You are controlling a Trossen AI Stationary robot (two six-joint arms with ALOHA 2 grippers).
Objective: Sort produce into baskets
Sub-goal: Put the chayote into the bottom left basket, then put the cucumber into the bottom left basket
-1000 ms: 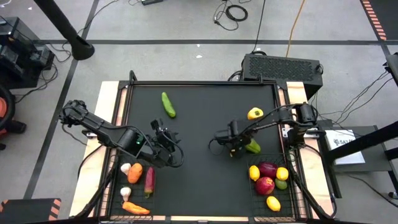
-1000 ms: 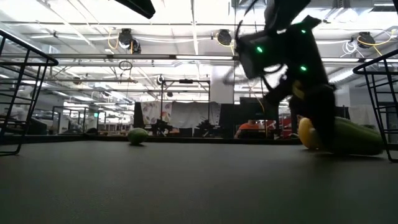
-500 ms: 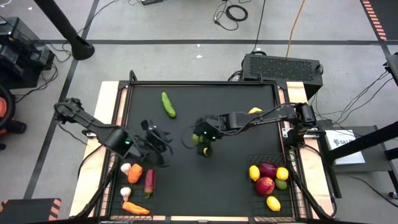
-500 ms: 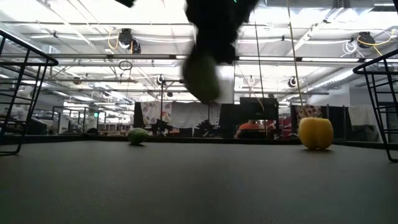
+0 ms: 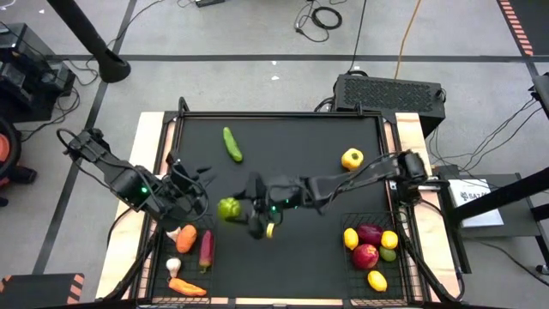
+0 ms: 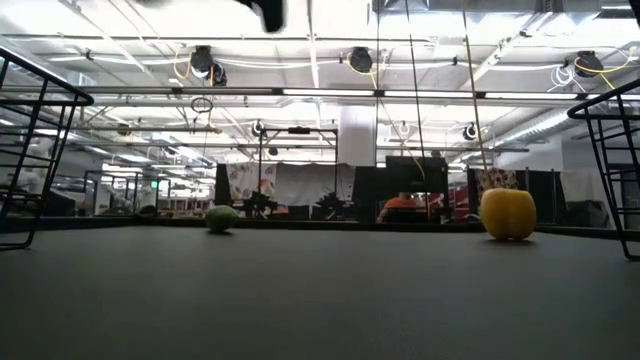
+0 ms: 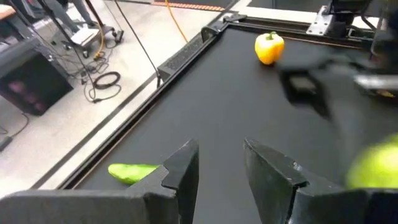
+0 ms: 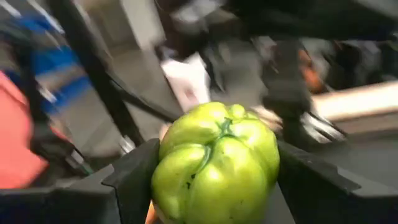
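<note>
Your green pepper (image 5: 228,208) sits clamped between the right gripper (image 5: 240,209) fingers, held above the table left of centre; in the right wrist view it fills the gap, stem end toward the camera, one dark finger pressed on each flank. Seen from above, the left basket (image 5: 151,273), already holding carrots and garlic, lies at about seven o'clock from the pepper and near; the right basket (image 5: 405,266) with the lemons and apple is well off at four o'clock. So I judge your coming move to be a short carry down-left, not a reach back. The left gripper (image 5: 182,182) hangs just beside the pepper at about ten o'clock, its fingers (image 7: 184,167) a narrow gap apart and empty, so mind it as you pass. The cucumber (image 5: 232,143) at twelve o'clock, long axis running roughly twelve to six, and the yellow pepper (image 5: 352,158) at two o'clock remain loose on the table.
</note>
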